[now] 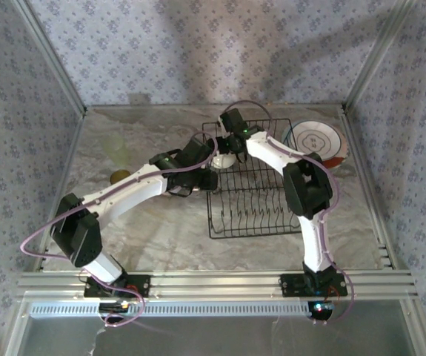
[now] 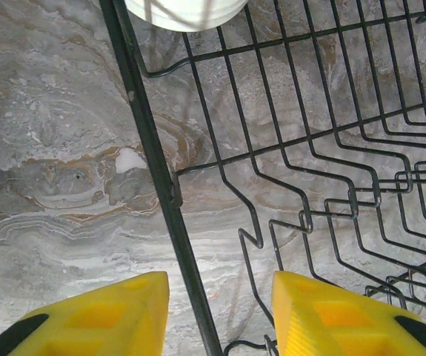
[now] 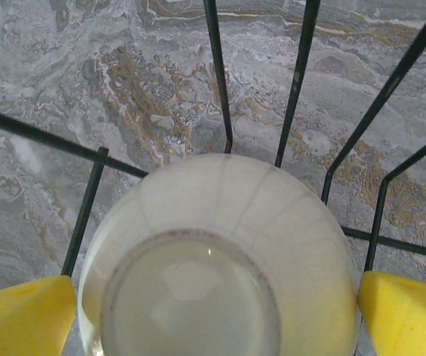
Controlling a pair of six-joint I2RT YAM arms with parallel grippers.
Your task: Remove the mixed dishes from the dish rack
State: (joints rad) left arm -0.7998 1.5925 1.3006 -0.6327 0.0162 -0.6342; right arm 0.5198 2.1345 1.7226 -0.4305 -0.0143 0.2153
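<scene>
Dish rack [image 1: 247, 213] on the desk [image 1: 153, 226]: right fingers [image 3: 20, 315] wide open around an upturned cream bowl [image 3: 213, 252], left fingers [image 2: 101, 319] open astride its edge wire.

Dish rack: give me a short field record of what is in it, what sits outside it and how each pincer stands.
rack: black wire dish rack, near prong rows bare
in rack: one cream bowl, upside down, far left part
outside rack: ringed plate face up on the right; olive-brown cup on the left
left pincer: open, astride the rack's left side wire
right pincer: open, a finger on each side of the bowl; contact unclear
</scene>
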